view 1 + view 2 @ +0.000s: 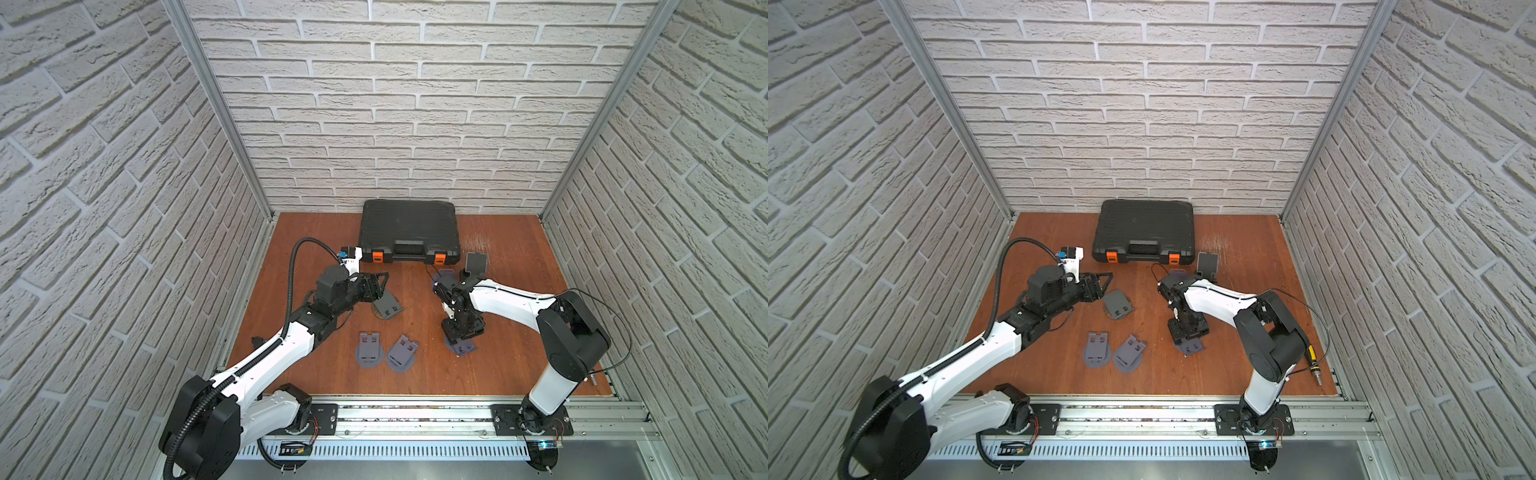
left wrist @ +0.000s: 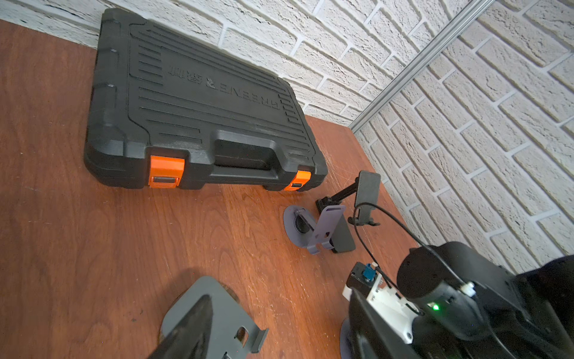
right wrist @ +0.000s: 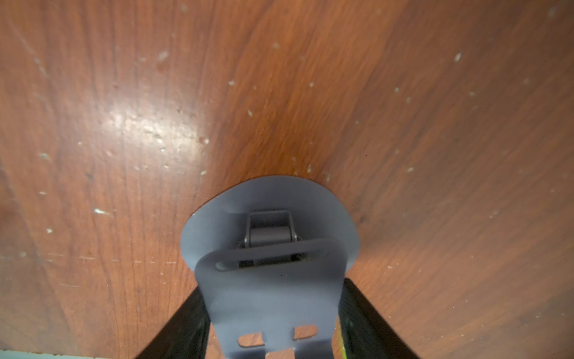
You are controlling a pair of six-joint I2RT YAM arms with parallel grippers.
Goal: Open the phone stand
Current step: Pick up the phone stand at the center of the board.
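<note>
One phone stand (image 1: pixel 465 350) lengthwise near-far, hooks (image 1: pixel 1192 347) nearward, flanked by right claw (image 3: pixel 273 287), grip unclear, left claw (image 1: pixel 380 286) open

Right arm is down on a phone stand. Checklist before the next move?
1. Right gripper straddles phone stand plate: ok.
2. Jaws tight on plate: cannot tell.
3. Base flat on table: ok.
4. Plate raised: partly, lifted off base.
5. Left gripper clear of right arm: ok.
6. Nearest folded stand apart from this one: ok.
</note>
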